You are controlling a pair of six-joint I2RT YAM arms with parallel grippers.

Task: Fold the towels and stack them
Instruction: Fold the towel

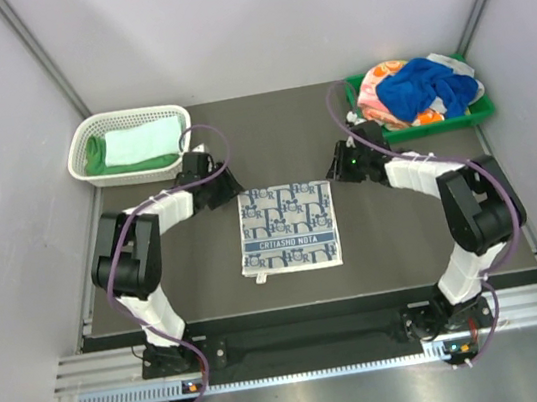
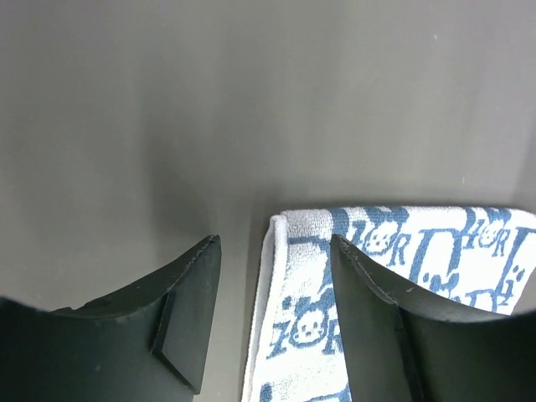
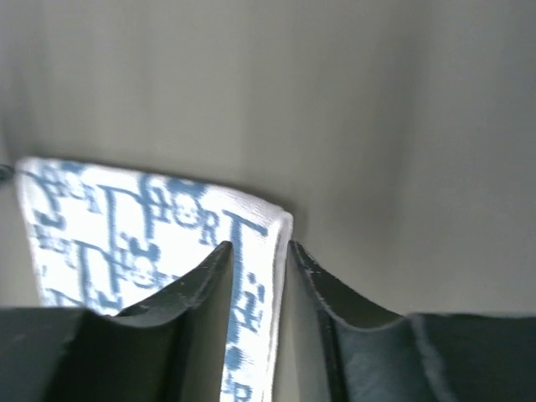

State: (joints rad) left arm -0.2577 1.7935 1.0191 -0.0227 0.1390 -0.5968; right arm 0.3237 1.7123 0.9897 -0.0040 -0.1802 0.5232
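Note:
A white towel with grey-blue letters and cartoon heads lies folded flat on the dark table, midway between the arms. My left gripper [image 1: 229,189] is low at its far left corner. In the left wrist view the left gripper [image 2: 275,243] is open, and the towel's [image 2: 306,331] left edge lies between the fingers. My right gripper [image 1: 335,169] is low at the far right corner. In the right wrist view the right gripper [image 3: 258,247] is open by a narrow gap over the towel's [image 3: 100,226] right edge. A royal blue towel [image 1: 423,87] and an orange-pink print one [image 1: 377,84] lie bunched at the back right.
A white mesh basket [image 1: 124,116] at the back left holds a folded bright green towel [image 1: 95,156] and a pale mint towel [image 1: 143,141]. A green plastic tray [image 1: 483,111] at the back right holds the bunched towels. Pale walls enclose the table.

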